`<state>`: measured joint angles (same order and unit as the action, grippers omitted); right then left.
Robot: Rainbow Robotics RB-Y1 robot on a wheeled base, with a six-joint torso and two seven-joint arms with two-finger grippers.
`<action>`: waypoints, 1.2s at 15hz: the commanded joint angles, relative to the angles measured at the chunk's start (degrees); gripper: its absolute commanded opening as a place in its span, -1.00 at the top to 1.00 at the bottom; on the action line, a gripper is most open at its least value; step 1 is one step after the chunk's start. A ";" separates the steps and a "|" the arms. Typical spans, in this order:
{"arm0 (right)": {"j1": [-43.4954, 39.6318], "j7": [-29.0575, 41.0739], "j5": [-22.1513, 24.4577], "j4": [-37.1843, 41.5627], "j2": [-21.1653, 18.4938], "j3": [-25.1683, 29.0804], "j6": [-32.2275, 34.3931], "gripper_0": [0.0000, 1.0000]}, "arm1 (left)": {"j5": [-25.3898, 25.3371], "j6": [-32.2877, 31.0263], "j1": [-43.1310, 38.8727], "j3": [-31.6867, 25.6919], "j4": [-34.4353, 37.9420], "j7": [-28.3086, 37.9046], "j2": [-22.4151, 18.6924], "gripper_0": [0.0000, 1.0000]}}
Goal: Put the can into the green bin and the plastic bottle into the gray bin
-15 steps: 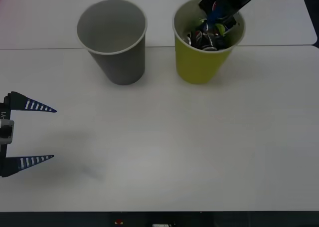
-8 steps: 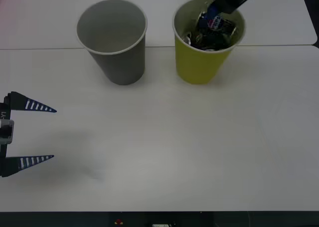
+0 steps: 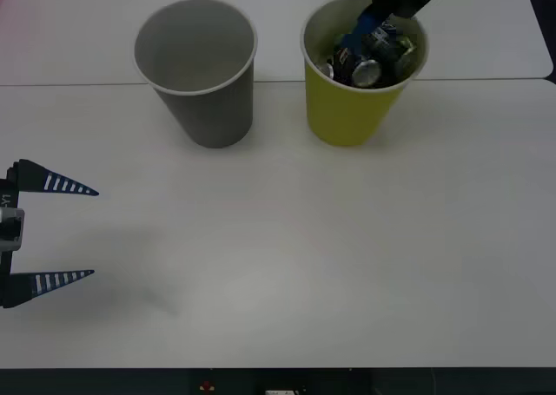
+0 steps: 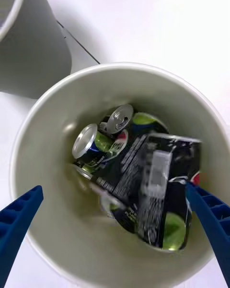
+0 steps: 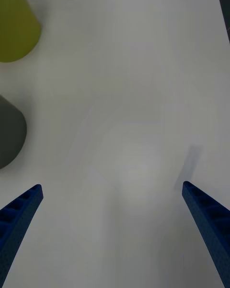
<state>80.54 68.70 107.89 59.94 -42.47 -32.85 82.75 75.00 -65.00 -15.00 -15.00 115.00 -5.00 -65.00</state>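
The can (image 4: 153, 187), dark with a yellow-green patch, lies slanted on top of a heap of similar cans (image 4: 98, 144) inside the green bin (image 3: 347, 108), whose pale inner wall (image 4: 52, 125) surrounds the heap. My right gripper (image 3: 373, 30) hovers over the bin's mouth; in the right wrist view this gripper (image 4: 114, 188) is open, fingers wide on either side of the can. The gray bin (image 3: 204, 108) stands to the left of the green one. My left gripper (image 3: 94, 233) rests open near the table's left edge. The plastic bottle is out of view.
Both bins stand by a seam (image 3: 486, 80) between two white tables. The white tabletop (image 3: 287, 256) stretches in front of the bins to the near edge. From the left wrist camera the green bin (image 5: 14, 24) and gray bin (image 5: 9, 132) sit at the side.
My right gripper has opened at the green bin's mouth. The can now lies loose on the heap. The left arm has not moved.
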 commanded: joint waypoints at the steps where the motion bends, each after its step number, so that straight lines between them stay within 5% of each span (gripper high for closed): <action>1: -0.03 -3.75 -5.15 2.81 -3.94 2.26 2.77 -1.00 | 0.00 0.00 0.00 0.00 0.00 0.00 0.00 -1.00; 4: -1.26 -5.24 -12.09 6.06 -8.33 4.72 5.14 -1.00 | 0.00 0.00 0.00 0.00 0.00 0.00 0.00 -1.00; 11: -22.53 -9.38 -18.16 31.29 -17.74 20.37 4.88 -1.00 | 0.00 0.00 0.00 0.00 0.00 0.00 0.00 -1.00; 18: -47.58 -25.55 -22.38 47.72 -19.85 36.36 1.98 -1.00 | 0.00 0.00 0.00 0.00 0.00 0.00 0.00 -1.00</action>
<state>35.30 44.68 85.88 106.34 -62.34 2.11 85.32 75.00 -65.00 -15.00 -15.00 115.00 -5.00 -65.00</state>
